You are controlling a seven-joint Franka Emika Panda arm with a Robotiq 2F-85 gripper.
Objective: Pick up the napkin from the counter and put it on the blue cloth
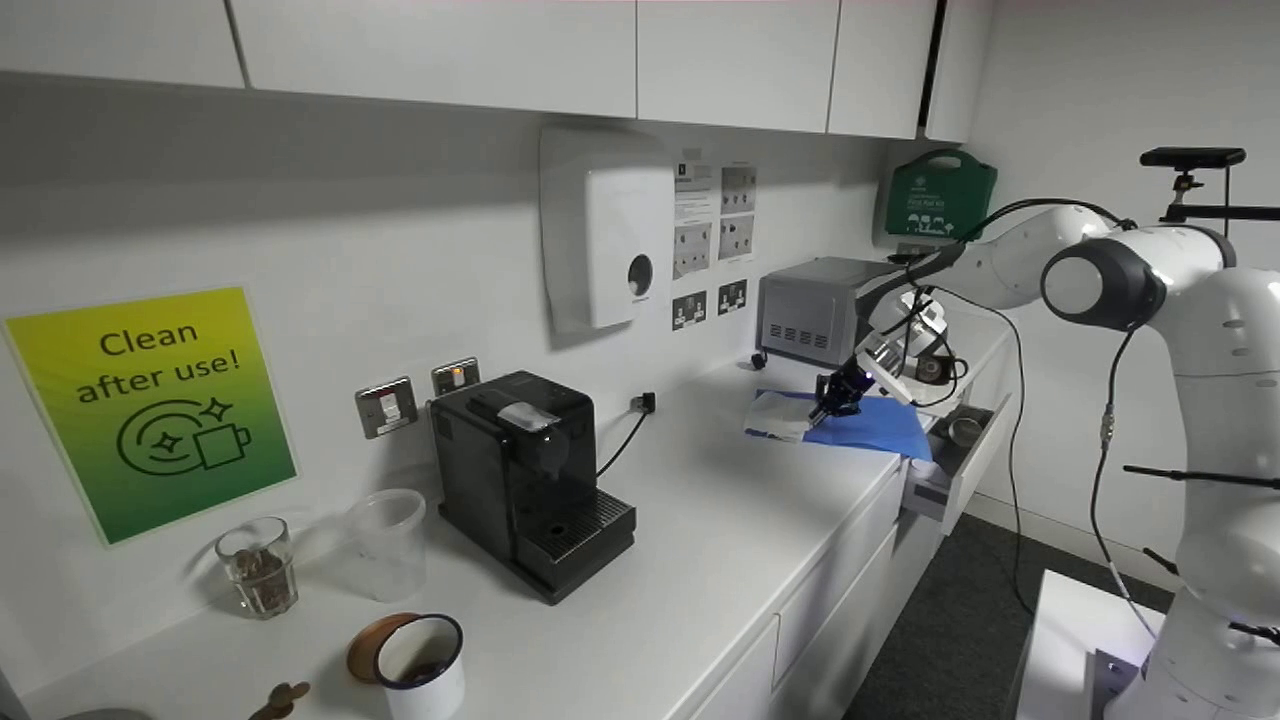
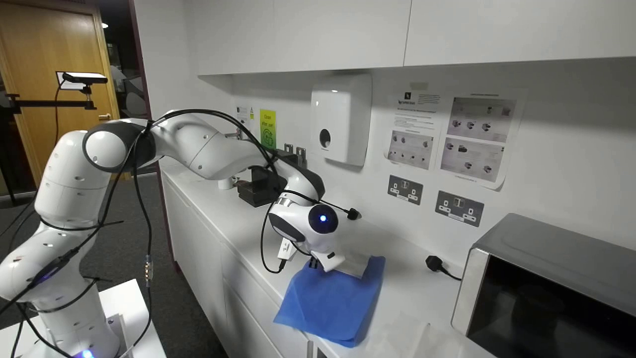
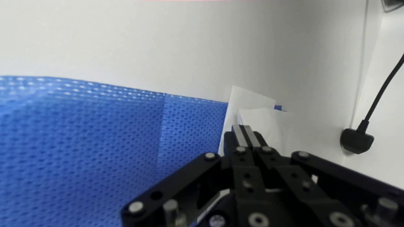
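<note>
White napkin (image 3: pixel 257 119) lies on the blue cloth (image 3: pixel 104 145), right of centre in the wrist view. The gripper (image 3: pixel 242 127) points onto it, fingers clenched; whether paper is pinched, I cannot tell.

White walls (image 1: pixel 350 270), white overhead cupboards (image 1: pixel 430 50) — that's my backdrop.
I've got a dark grey floor (image 1: pixel 930 610), a drawer (image 1: pixel 978 467) standing open and, in an exterior view, a wooden door (image 2: pixel 49 44) — plus a band of shadow (image 1: pixel 400 140) under the cupboards.
</note>
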